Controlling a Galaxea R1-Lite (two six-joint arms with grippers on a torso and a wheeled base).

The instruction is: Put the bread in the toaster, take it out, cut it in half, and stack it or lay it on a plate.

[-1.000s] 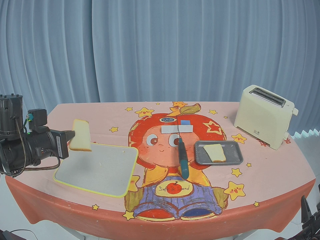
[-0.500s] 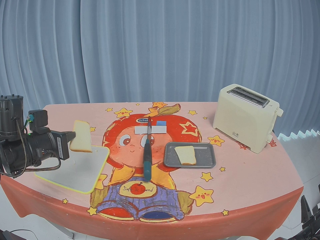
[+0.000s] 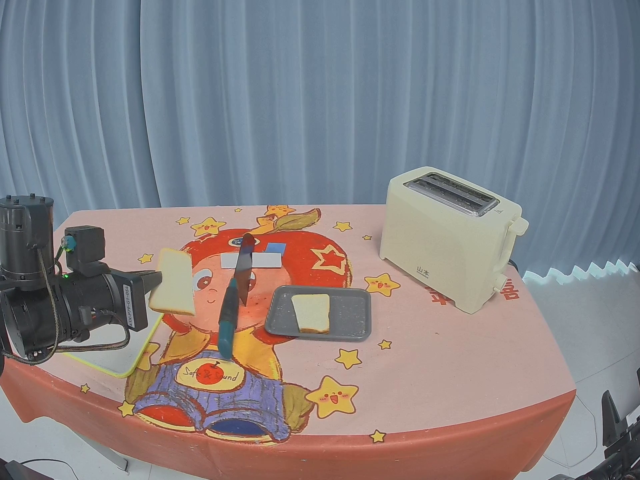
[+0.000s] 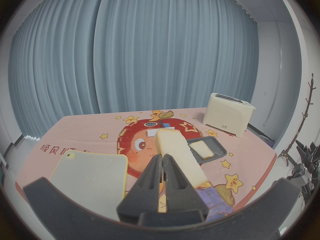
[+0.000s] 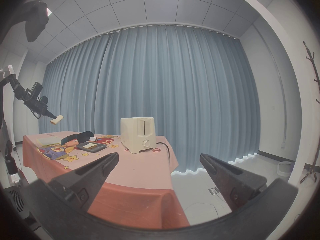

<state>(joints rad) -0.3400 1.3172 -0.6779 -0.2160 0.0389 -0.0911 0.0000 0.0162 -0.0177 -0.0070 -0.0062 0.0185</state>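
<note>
My left gripper point(image 3: 157, 281) is shut on a slice of bread point(image 3: 173, 292), holding it upright in the air above the right edge of the cutting board point(image 3: 137, 353), close to the knife point(image 3: 231, 299). In the left wrist view the fingers point(image 4: 151, 174) pinch the slice point(image 4: 178, 154) by its left edge. The cream toaster point(image 3: 448, 236) stands at the table's far right, its slots showing nothing inside. A second piece of bread point(image 3: 312, 313) lies on the grey tray point(image 3: 352, 312). My right gripper point(image 5: 158, 170) hangs open off the table's right side, holding nothing.
The knife, with a teal handle and dark blade, lies between the board and the tray. A small white and blue block point(image 3: 260, 259) sits behind the blade. The toaster's cord point(image 5: 165, 149) hangs off the table edge. Bare cloth lies in front of the toaster.
The whole head view has swung to the right, so the table's things slid left in the picture. Relative to the table, the held slice went from over the board to near the knife.
</note>
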